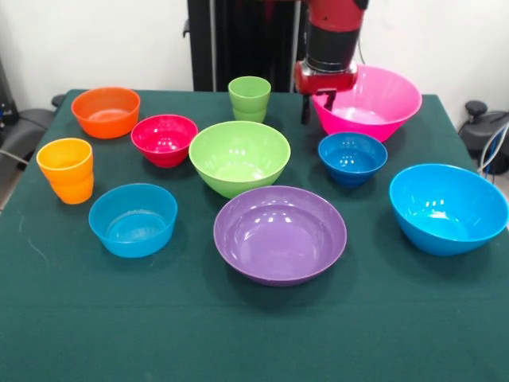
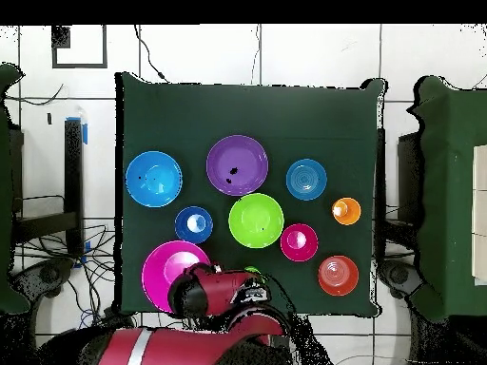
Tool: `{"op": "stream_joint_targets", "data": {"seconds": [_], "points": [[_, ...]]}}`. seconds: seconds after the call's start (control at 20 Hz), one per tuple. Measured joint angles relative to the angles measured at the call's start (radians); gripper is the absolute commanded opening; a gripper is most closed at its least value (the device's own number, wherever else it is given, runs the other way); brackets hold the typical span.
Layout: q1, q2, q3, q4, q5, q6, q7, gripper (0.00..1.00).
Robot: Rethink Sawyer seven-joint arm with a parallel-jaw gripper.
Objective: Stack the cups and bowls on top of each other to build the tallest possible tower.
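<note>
All cups and bowls stand apart on the green cloth, none stacked. The pink bowl point(image 1: 378, 99) point(image 2: 164, 271) is at the back right. My gripper point(image 1: 316, 107) is open at its left rim, one finger point(image 1: 305, 111) outside and one inside. In front are the lime green bowl point(image 1: 238, 155), the purple bowl point(image 1: 280, 233), the large sky-blue bowl point(image 1: 448, 208) and the small dark-blue bowl point(image 1: 352, 157). To the left are the red bowl point(image 1: 164, 138), the orange bowl point(image 1: 106, 111), the light-blue bowl point(image 1: 133, 219) and the orange cup point(image 1: 65, 169). The green cup point(image 1: 249, 97) stands at the back.
The table point(image 1: 254, 342) is covered by a dark green cloth. My arm point(image 2: 224, 295) reaches over the table's near edge in the overhead view. Black chairs stand at both sides of the table point(image 2: 447, 190).
</note>
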Motion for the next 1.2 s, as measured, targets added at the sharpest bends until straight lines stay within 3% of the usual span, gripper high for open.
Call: {"op": "stream_joint_targets", "data": {"seconds": [0.75,1.2], "points": [[0.014,-0.069,0.01,0.046,0.013,0.016,0.067,0.0],[-0.017,-0.244,0.067,0.105,0.036,0.208,0.067,0.0]]}}
